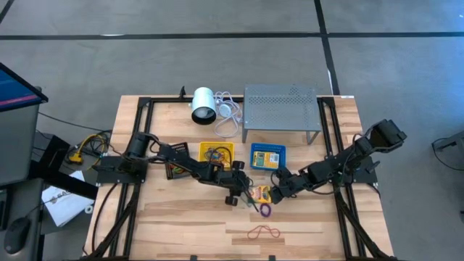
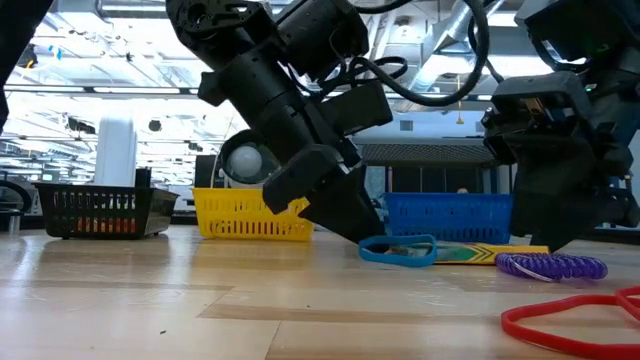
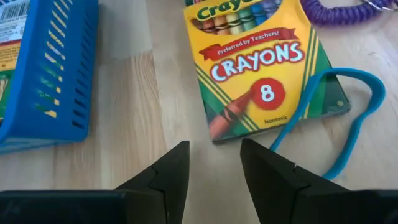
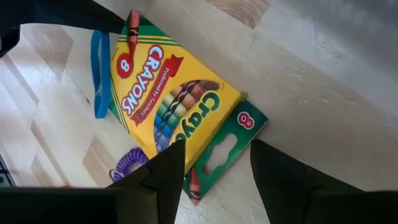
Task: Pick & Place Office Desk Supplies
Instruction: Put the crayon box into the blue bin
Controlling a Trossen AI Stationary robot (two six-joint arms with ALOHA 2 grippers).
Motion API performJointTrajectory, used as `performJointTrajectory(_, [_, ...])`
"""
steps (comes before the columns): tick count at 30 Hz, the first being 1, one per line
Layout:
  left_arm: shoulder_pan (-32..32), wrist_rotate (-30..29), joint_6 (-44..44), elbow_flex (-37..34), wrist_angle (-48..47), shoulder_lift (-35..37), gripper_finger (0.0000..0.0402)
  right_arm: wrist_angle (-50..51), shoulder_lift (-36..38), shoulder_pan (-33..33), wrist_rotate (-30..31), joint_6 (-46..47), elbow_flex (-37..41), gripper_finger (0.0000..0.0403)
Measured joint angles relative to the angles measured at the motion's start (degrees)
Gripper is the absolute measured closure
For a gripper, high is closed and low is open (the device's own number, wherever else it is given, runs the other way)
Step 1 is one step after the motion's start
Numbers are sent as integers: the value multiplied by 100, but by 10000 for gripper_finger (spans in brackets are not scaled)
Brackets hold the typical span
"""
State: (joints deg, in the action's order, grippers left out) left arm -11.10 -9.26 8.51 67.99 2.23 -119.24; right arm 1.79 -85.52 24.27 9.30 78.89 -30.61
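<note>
A yellow-and-green crayon box [image 1: 261, 194] lies flat on the wooden table, label up, with its green flap [image 4: 227, 140] open. A blue rubber band [image 3: 357, 124] loops beside and partly over the box. A purple coil ring [image 3: 348, 12] lies just past it. My left gripper [image 3: 214, 146] is open and low over the table, a short way from the box's bottom end [image 3: 249, 130]. My right gripper [image 4: 217, 143] is open at the opposite end, with its fingers standing on either side of the flap. Neither gripper visibly touches anything.
A blue tray [image 1: 267, 156], a yellow tray [image 1: 216, 154] and a black tray [image 2: 95, 210] stand behind the grippers. The grey perforated rack [image 1: 281, 112] and the white cylinder [image 1: 203, 105] sit at the far edge. A red rubber band [image 1: 262, 232] lies toward the near edge.
</note>
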Motion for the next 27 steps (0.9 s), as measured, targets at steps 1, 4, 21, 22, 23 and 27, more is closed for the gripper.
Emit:
performJointTrajectory(1, [-1, 2, 10, 1, -9, 6, 257, -9, -2, -2, 0, 0, 2, 225])
performJointTrajectory(4, [4, 17, 21, -15, -92, 80, 257, -37, -4, -5, 0, 0, 4, 225])
performJointTrajectory(21, [21, 40, 31, -28, -66, 122, 257, -450, -20, -50, 2, 20, 13, 225])
performJointTrajectory(22, [21, 32, 31, -28, -64, 122, 257, -475, -20, -50, 2, 20, 13, 225])
performJointTrajectory(23, [21, 29, 31, -28, -60, 122, 257, -488, -20, -50, 2, 20, 13, 225])
performJointTrajectory(27, [19, 28, 29, -28, -51, 122, 257, -523, -20, -48, 4, 20, 13, 225])
